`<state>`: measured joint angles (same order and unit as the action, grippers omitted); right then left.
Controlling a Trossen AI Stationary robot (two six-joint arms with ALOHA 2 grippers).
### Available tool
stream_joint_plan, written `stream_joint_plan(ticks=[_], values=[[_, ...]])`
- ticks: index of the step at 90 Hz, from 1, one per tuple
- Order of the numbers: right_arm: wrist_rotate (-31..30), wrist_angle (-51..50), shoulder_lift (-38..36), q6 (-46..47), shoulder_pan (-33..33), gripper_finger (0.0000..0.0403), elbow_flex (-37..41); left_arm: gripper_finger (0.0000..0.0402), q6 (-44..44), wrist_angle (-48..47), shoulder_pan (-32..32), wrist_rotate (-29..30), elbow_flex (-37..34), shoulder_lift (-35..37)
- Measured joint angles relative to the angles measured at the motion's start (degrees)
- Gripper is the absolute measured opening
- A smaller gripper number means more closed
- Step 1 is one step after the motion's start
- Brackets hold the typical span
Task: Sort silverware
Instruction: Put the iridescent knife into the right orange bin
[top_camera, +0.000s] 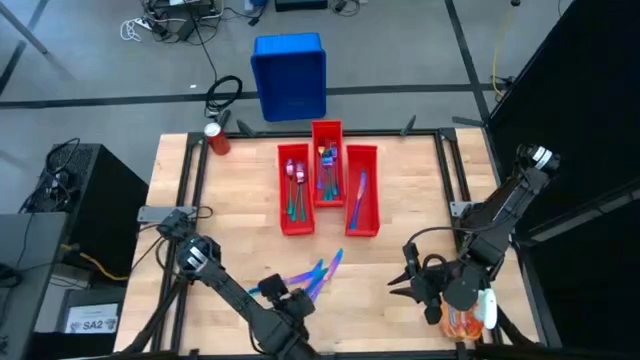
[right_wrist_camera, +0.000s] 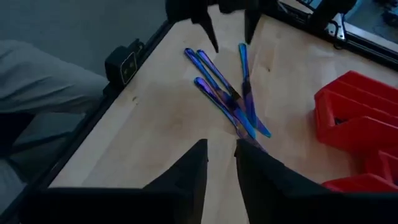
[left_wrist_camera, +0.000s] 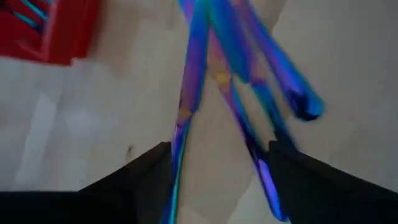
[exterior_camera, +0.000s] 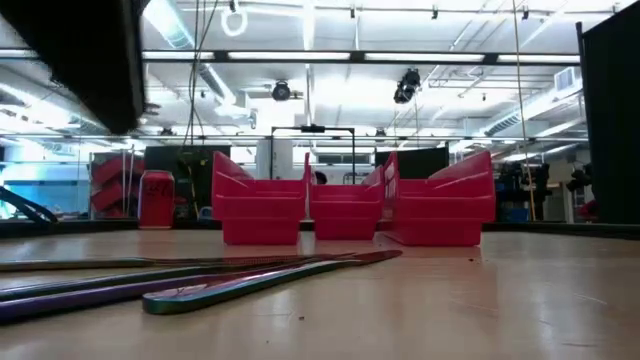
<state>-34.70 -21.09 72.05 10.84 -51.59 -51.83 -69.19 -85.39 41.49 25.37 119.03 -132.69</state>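
Observation:
Several loose pieces of iridescent blue-purple silverware [top_camera: 318, 274] lie crossed flat on the wooden table, near its front edge; the low view shows them as silverware [exterior_camera: 230, 283] in the foreground. My left gripper [left_wrist_camera: 214, 168] is open just above them, a finger on either side [right_wrist_camera: 229, 28]. My right gripper [right_wrist_camera: 221, 146] stands a little open to their right [top_camera: 405, 280], pointing at them, with nothing between its fingers. Three red bins [top_camera: 328, 190] behind hold more silverware: spoons [top_camera: 295, 185], forks [top_camera: 327, 165] and a knife [top_camera: 360, 186].
A red can [top_camera: 217, 138] stands at the table's far left. A blue crate [top_camera: 290, 75] sits on the floor beyond the far edge. An orange and white object [top_camera: 466, 320] lies at the front right, beside my right gripper. Bare wood lies left of the bins.

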Motion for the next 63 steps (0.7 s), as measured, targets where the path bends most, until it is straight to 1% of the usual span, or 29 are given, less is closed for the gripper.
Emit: stream_joint_plan(ticks=[6,16,29,39,45,52,63], values=[[0.0,0.0,0.0,-0.6,0.0,0.0068,0.0,0.0243,-0.1,7.0,0.1,-0.8,-6.4,2.8],[0.0,0.0,0.0,-0.8,0.4,0.0067,0.0,0.0243,-0.7,18.0,0.1,-1.2,-18.6,9.9],[0.0,0.0,0.0,-1.1,0.6,0.0064,0.0,0.0243,-4.8,28.7,-0.3,-1.1,-33.5,20.4],[0.0,0.0,0.0,-1.5,0.8,0.0066,0.0,0.0244,-6.8,36.1,-1.2,-0.9,-42.4,27.4],[-0.1,0.0,0.0,-1.5,0.9,0.0068,0.0,0.0246,-7.1,39.5,-2.3,-1.7,-46.7,29.4],[-0.1,0.0,0.0,-1.4,1.2,0.0068,0.0,0.0251,-6.2,43.9,-4.3,-5.2,-50.7,30.2],[-0.1,0.0,0.0,-0.7,1.2,0.0064,0.0,0.0264,-3.2,49.6,-7.3,-11.9,-55.1,30.1]])
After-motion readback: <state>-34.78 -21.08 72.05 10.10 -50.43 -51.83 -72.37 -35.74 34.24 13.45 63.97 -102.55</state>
